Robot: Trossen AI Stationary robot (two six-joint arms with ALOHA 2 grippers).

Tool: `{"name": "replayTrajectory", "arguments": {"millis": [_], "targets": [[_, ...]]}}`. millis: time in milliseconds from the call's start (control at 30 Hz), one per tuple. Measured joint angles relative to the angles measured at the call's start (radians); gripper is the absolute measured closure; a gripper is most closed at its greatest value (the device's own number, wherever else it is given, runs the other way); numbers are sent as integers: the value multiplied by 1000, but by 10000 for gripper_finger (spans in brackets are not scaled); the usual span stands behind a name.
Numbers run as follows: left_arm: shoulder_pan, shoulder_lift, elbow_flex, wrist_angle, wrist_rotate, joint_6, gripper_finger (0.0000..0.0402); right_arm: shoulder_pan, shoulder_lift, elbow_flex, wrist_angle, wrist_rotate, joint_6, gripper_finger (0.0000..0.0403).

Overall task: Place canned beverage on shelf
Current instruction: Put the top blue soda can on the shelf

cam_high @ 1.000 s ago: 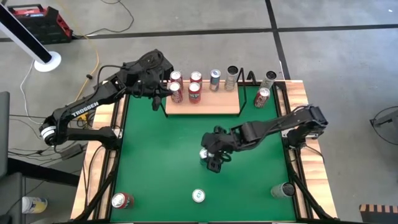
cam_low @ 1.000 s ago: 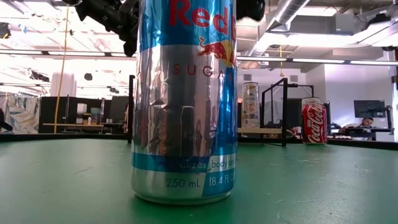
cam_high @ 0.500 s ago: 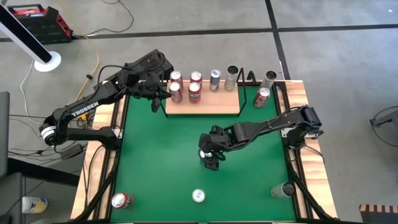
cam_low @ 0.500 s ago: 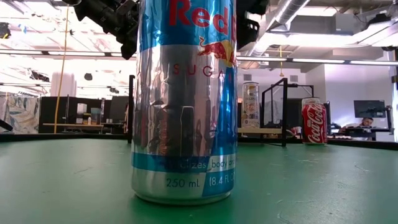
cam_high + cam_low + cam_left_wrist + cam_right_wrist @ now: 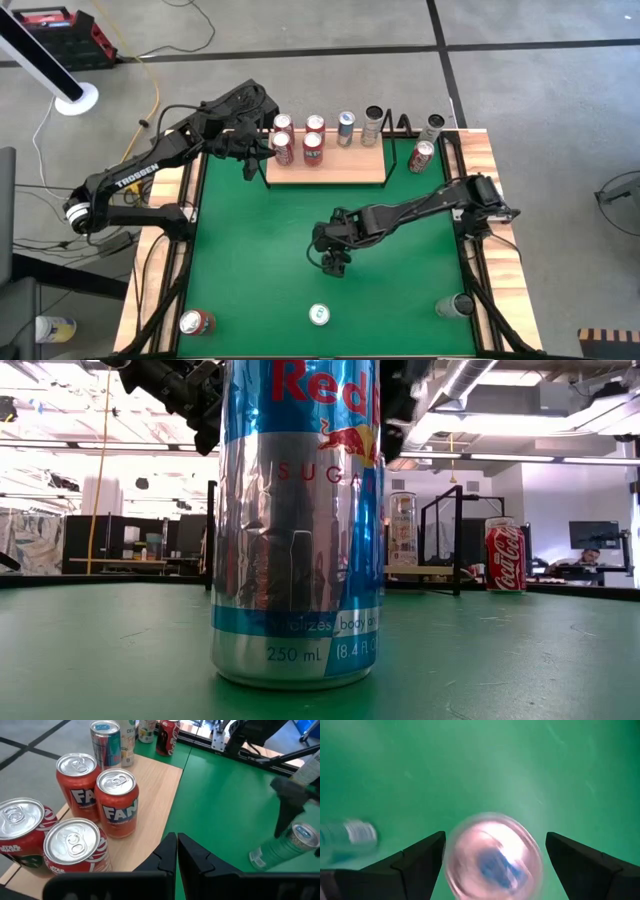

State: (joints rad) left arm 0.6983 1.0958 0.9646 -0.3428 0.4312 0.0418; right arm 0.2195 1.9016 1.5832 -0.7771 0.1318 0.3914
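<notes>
Right claw (image 5: pixel 331 262) wide open, shifted left toward frame centre over blue-topped can (image 5: pixel 492 856), left claw (image 5: pixel 252 160) pinched shut beside shelf (image 5: pixel 330 165), six cans there.

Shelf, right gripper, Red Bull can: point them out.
shelf (image 5: pixel 345 170): high view, bare board.
right gripper (image 5: pixel 492 860): right wrist view, between open fingers.
Red Bull can (image 5: pixel 295 530): low view, side wall.

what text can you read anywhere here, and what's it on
"Red", "SUGA", "250 mL", "(8.4 FL": tall silver-and-blue can nearest the low camera.
"Coca-Cola": red can behind it.
"FAN": two orange cans on the light-wood shelf.
"STAR WARS": red-and-white cans beside them.
"TROSSEN": dark left arm.
Other cans' labels: too small to read.
</notes>
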Motion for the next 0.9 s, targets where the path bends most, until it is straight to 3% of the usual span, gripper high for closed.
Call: {"name": "replayTrajectory", "arguments": {"millis": [267,567,900], "targets": [[0,0,0,0,-1,0,402,0,18,1,-47,-5,4,46],[0,0,0,0,-1,17,402,-25,-17,11,-68,-26,-2,142],[0,0,0,25,-1,35,402,-160,-32,199,-316,-34,-176,142]]}}
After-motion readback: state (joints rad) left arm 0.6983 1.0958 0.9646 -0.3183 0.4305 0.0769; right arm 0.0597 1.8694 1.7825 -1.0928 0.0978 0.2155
